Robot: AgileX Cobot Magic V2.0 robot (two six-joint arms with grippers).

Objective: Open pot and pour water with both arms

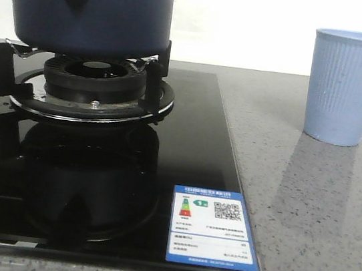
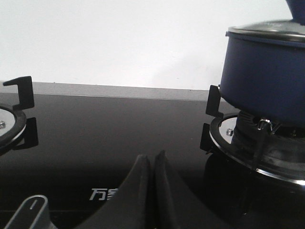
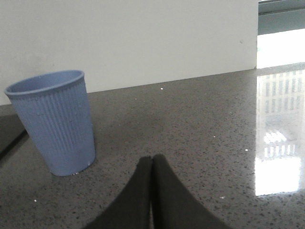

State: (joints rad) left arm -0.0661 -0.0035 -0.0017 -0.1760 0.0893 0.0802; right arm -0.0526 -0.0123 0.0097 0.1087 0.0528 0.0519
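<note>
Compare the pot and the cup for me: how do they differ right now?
The pot is dark navy and smooth; the cup is light blue and ribbed. The pot sits on the burner with its lid on; the cup stands open-topped on the counter. Both are upright and untouched.

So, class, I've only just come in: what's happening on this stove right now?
Nothing is being handled yet. The pot sits on the burner stand of the black cooktop, with its lid on. The light blue cup stands upright on the grey counter beside the cooktop. The left gripper is shut and empty, low over the cooktop; the right gripper is shut and empty, over the counter near the cup.
</note>
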